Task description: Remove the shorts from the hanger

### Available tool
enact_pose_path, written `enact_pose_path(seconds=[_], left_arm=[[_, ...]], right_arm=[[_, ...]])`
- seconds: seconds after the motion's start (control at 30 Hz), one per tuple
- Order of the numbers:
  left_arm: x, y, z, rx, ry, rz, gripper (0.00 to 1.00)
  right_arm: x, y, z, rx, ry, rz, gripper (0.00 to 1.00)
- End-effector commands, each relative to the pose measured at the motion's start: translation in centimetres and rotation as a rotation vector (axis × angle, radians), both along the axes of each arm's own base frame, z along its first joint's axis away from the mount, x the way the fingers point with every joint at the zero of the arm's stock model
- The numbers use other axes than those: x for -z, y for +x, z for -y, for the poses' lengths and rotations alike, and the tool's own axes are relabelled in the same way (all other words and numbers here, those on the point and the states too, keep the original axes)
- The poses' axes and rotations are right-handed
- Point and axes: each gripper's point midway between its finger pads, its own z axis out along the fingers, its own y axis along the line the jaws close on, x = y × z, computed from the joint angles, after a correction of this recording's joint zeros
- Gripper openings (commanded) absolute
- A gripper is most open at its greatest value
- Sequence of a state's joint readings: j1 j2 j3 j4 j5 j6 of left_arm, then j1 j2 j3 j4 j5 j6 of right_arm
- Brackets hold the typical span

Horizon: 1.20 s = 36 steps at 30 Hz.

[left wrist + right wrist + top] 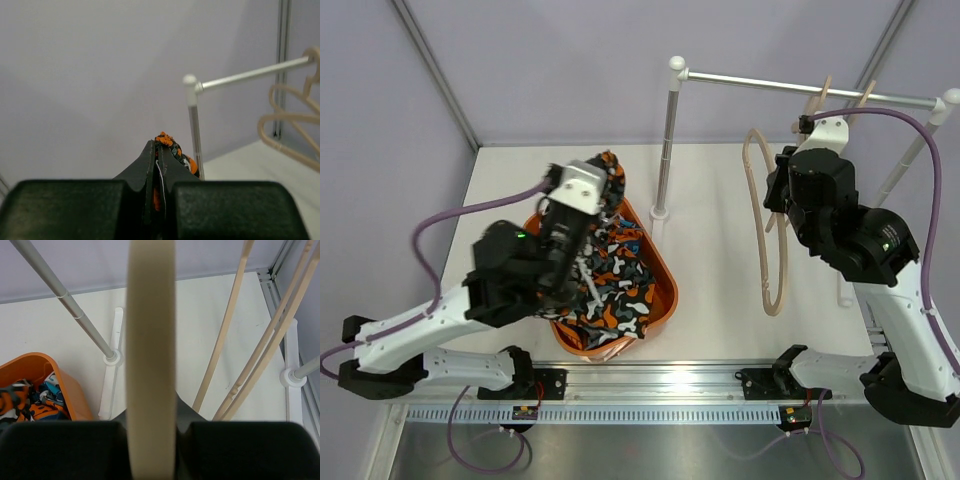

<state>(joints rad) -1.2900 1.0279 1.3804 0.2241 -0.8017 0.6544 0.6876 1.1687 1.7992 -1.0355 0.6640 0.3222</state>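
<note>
From above, we are seeing the left gripper (595,180) holding a bunch of the blotch-print shorts (610,280) up over the orange basket (665,290), while most of the cloth is lying inside it. The right gripper (780,198) is holding a bare beige hanger (748,170) just beside the rack rail (770,85). So the shorts are off the hanger, we are judging, and the step in hand is the drop. To do it well we are advising to open low and over the middle of the basket, so that no cloth is hanging over the rim.

Looking through the left wrist, we are finding what the top view is hiding: the left gripper (156,150) is clamped tight on a fold of the shorts (167,140) – only a small tuft is showing.

Looking through the right wrist, the right gripper (150,426) is closed around the hanger (150,340), with nothing clipped on it. This view is also looking into the basket (35,365), where a blue-and-white piece (50,385) is lying beside the blotch print – the olive pair we are not finding.
</note>
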Motion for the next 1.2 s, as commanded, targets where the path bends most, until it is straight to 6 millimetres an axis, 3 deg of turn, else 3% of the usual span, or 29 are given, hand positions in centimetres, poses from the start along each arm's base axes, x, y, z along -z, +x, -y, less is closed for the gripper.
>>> enact_pose_path(seconds=[0.0, 0.07, 0.13, 0.17, 0.23, 0.27, 0.33, 0.37, 0.53, 0.57, 0.6, 0.67, 0.7, 0.77, 0.8, 0.83, 0.97, 1.1, 1.17], left_arm=[[9.7, 2.7, 2.8, -0.040, 0.010, -0.297, 0.00], [14.4, 4.7, 2.8, -0.090, -0.077, -0.439, 0.00], [21.3, 5.7, 2.2, -0.164, -0.054, -0.593, 0.00], [23.6, 6.8, 1.0, -0.214, -0.197, -0.677, 0.00], [27.4, 6.9, -0.1, -0.223, -0.294, -0.782, 0.00], [31.7, 7.1, -1.6, -0.283, -0.377, -0.856, 0.00], [34.9, 6.7, -2.4, -0.294, -0.467, -0.918, 0.00], [37.9, 6.2, -3.5, -0.339, -0.521, -0.960, 0.00], [44.9, 5.9, -4.2, -0.405, -0.656, -1.132, 0.00], [47.1, 6.0, -4.1, -0.423, -0.683, -1.189, 0.00], [48.8, 5.6, -2.7, -0.344, -0.719, -1.269, 0.00], [51.4, 6.0, -2.9, -0.351, -0.781, -1.352, 0.00], [53.2, 6.1, -1.9, -0.330, -0.775, -1.418, 0.00], [54.9, 6.5, -1.4, -0.344, -0.740, -1.469, 0.00], [56.9, 6.0, -1.4, -0.385, -0.695, -1.529, 0.00], [56.7, 6.9, -0.7, -0.374, -0.689, -1.529, 0.06], [57.4, 7.5, -0.4, -0.392, -0.659, -1.545, 0.14], [54.3, 8.5, -1.7, -0.421, -0.632, -1.448, 0.31], [50.6, 9.5, -1.9, -0.384, -0.637, -1.365, 0.44]], right_arm=[[-1.5, -0.3, 0.0, 0.000, 0.068, 0.061, 0.00], [-1.4, -0.6, 0.0, -0.004, 0.075, 0.061, 0.00], [-1.3, -0.8, 0.0, -0.010, 0.086, 0.063, 0.00], [-1.0, -1.0, 0.1, -0.011, 0.086, 0.060, 0.00], [-0.8, -1.1, 0.3, -0.008, 0.089, 0.059, 0.00], [-0.5, -1.3, 0.5, -0.005, 0.088, 0.057, 0.00], [-0.2, -1.5, 0.7, -0.004, 0.089, 0.055, 0.00], [-0.1, -1.7, 0.8, -0.005, 0.091, 0.055, 0.00], [0.2, -2.1, 0.8, -0.015, 0.101, 0.049, 0.00], [0.3, -2.2, 0.8, -0.014, 0.102, 0.046, 0.00], [0.4, -2.3, 0.8, -0.016, 0.105, 0.040, 0.00], [0.7, -2.4, 0.8, -0.020, 0.106, 0.034, 0.00], [0.7, -2.5, 0.8, -0.023, 0.110, 0.033, 0.00], [1.1, -2.6, 0.6, -0.034, 0.112, 0.023, 0.00], [1.2, -2.6, 0.5, -0.036, 0.111, 0.017, 0.00], [1.5, -2.6, 0.4, -0.040, 0.108, 0.009, 0.00], [2.0, -2.8, 0.4, -0.044, 0.101, -0.007, 0.00], [2.3, -2.9, 0.6, -0.045, 0.095, -0.010, 0.00], [2.3, -2.9, 0.4, -0.049, 0.094, -0.014, 0.00]])
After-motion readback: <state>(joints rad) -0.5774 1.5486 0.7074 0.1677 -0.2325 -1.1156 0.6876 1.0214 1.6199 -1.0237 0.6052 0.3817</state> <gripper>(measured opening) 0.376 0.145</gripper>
